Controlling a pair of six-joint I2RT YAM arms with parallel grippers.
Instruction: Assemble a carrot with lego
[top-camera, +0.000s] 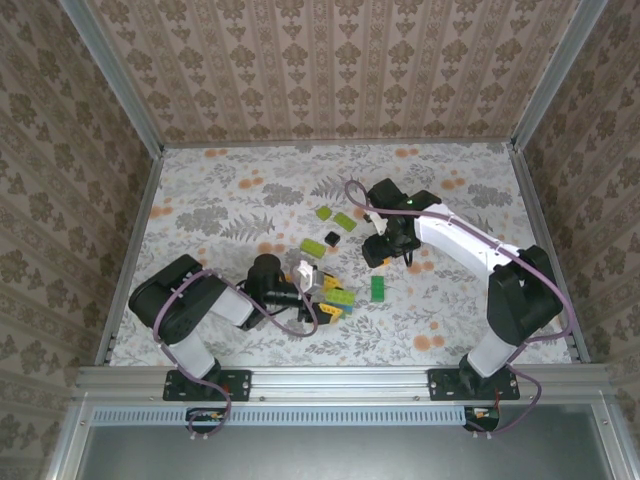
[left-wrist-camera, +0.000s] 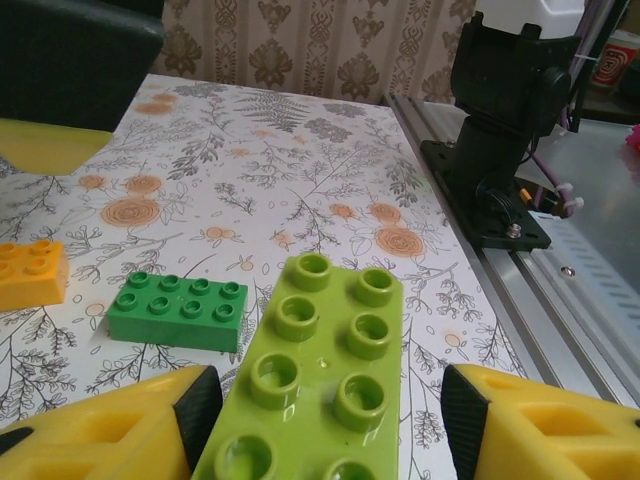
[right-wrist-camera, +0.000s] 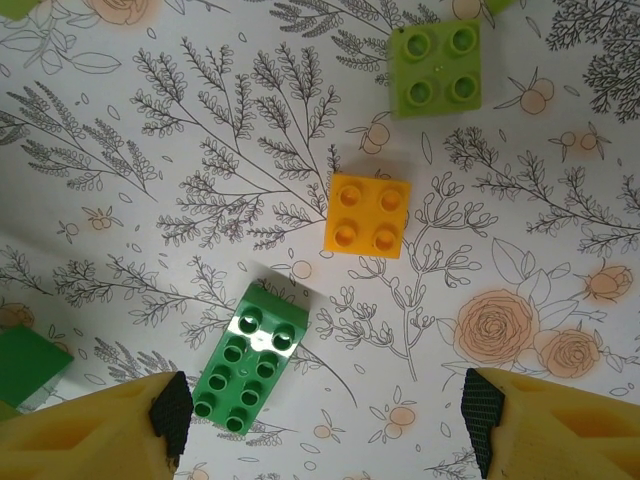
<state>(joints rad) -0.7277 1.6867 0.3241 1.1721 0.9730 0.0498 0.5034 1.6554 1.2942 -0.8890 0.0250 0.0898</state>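
Loose lego lies mid-table, and the carrot is out of view. My left gripper (top-camera: 312, 285) (left-wrist-camera: 325, 415) is low over the table around a long lime-green brick (left-wrist-camera: 320, 370) (top-camera: 338, 295). Its left pad (left-wrist-camera: 198, 402) sits against the brick's side, while the right pad (left-wrist-camera: 462, 410) stands clear of it with a gap. My right gripper (top-camera: 378, 250) (right-wrist-camera: 320, 420) hangs open above the table. A dark green two-by-four brick (right-wrist-camera: 248, 370) (top-camera: 377, 288) lies by its left finger. Beyond that lie an orange square brick (right-wrist-camera: 370, 213) and a lime square brick (right-wrist-camera: 435, 65).
More lime bricks (top-camera: 324, 213) (top-camera: 312, 248) and a black one (top-camera: 332, 238) lie mid-table. In the left wrist view a dark green brick (left-wrist-camera: 178, 312) and an orange brick (left-wrist-camera: 30, 272) rest ahead, with the right arm's base (left-wrist-camera: 500, 130) and the table's metal rail (left-wrist-camera: 560, 300) on the right.
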